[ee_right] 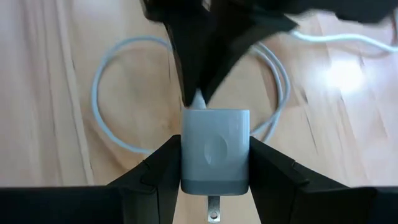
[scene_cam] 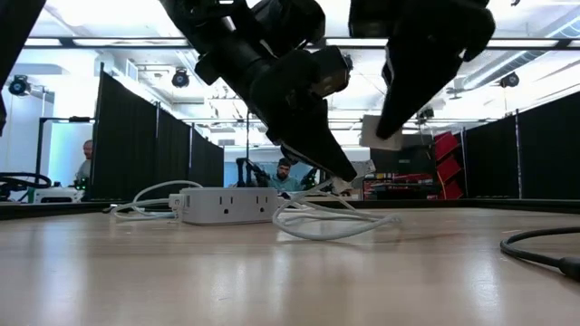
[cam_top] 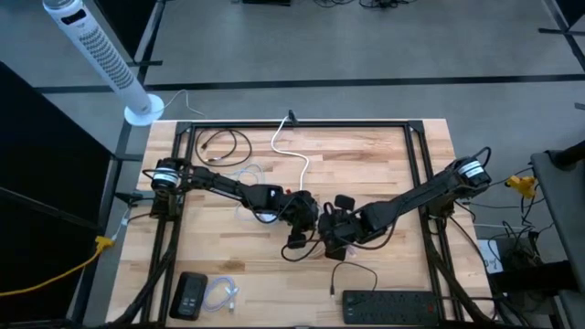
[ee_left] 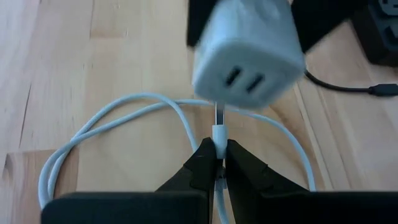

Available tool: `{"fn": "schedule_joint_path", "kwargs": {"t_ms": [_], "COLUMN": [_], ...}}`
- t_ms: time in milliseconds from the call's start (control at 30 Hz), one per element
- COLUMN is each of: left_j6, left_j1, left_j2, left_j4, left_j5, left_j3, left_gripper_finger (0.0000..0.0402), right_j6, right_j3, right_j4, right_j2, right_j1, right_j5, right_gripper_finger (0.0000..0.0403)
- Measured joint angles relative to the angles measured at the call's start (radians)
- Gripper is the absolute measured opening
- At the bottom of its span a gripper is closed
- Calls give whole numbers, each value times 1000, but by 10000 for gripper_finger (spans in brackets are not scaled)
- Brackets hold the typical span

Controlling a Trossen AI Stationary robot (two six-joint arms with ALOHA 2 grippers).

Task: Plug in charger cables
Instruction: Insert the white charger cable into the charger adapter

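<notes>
Pinching the white cable (ee_left: 124,115) just behind its plug (ee_left: 219,124), the left claw (ee_left: 216,163) aims the metal tip at the two ports of a white charger block (ee_right: 214,152). The right claw (ee_right: 214,163) is clamped on that block's sides, above mid-tabletop (cam_top: 366,155). The cable's loop lies on the wood below; a white socket strip (scene_cam: 227,205) sits farther back.

I am seeing pale blond wood with fine grain lines on the surface (ee_left: 74,74). Between my left jaws, the cable plug (ee_left: 219,132) is showing white with a silver metal tip, and its looped white cable (ee_left: 118,118) is looking faintly bluish. Between my right jaws, the charger block (ee_right: 215,149) is showing white-grey with a silver prong. Both pairs of jaws are looking matte black.
</notes>
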Motion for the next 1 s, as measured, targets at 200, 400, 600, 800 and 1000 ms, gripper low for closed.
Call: {"fn": "schedule_joint_path", "kwargs": {"t_ms": [200, 400, 600, 800, 1000], "left_j6": [0, 2, 4, 6, 32], "left_j1": [-1, -1, -2, -2, -10], "left_j2": [0, -2, -8, -10, -12], "left_j4": [2, 4, 16, 15, 52], "left_j5": [-4, -6, 2, 2, 1], "left_j3": [0, 0, 0, 0, 0], "left_gripper_finger": [16, 16, 16, 16, 16], "right_j6": [16, 41, 40, 45, 94], "right_j3": [-33, -55, -39, -40, -41], "right_j4": [32, 37, 11, -41, -83], "right_j2": [28, 38, 10, -1, -2], "right_j1": [0, 3, 13, 43, 63], "right_j5": [-10, -25, -19, -26, -31], "right_gripper_finger": [144, 144, 144, 144, 144]}}
